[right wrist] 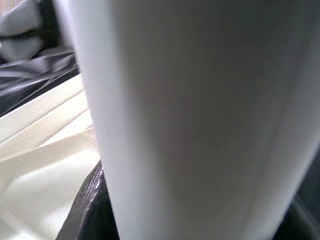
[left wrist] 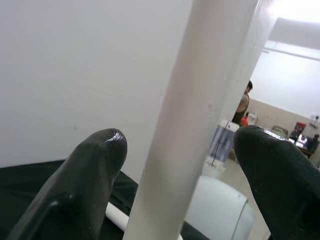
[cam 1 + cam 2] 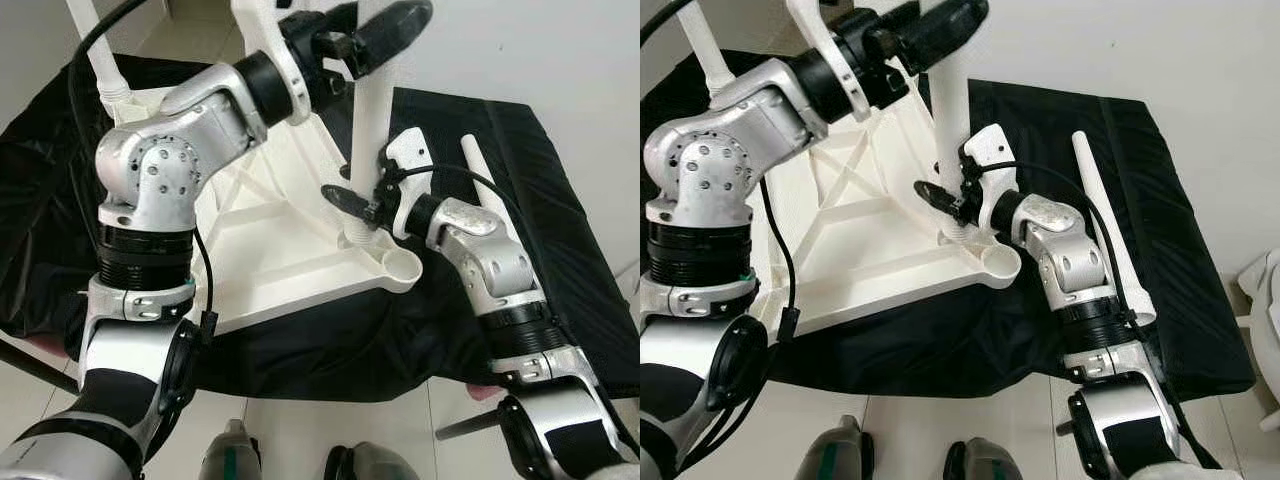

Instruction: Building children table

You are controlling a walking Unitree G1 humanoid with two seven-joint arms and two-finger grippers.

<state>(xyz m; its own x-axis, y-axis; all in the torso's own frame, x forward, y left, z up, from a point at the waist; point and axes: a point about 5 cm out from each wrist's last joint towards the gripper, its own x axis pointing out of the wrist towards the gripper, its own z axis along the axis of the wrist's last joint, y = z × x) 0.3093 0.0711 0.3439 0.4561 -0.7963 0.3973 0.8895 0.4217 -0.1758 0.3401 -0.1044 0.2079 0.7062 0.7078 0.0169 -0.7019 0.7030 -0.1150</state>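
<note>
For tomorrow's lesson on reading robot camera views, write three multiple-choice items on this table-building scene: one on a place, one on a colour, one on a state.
1. Where does the spare table leg lie?
A. On the black cloth, on the robot's right
B. On the upturned tabletop
C. On the tiled floor

2. What colour is the upturned tabletop?
A. Black
B. White
C. Red

3. How is the upright leg held?
A. By neither gripper
B. By the left gripper alone
C. By the right gripper alone, near its base

Answers:
1 A: it rests on the black cloth, beside the right arm.
2 B: its ribbed underside is white.
3 C: the left gripper is open around the top, while the right gripper holds the leg near the threaded foot.
</note>
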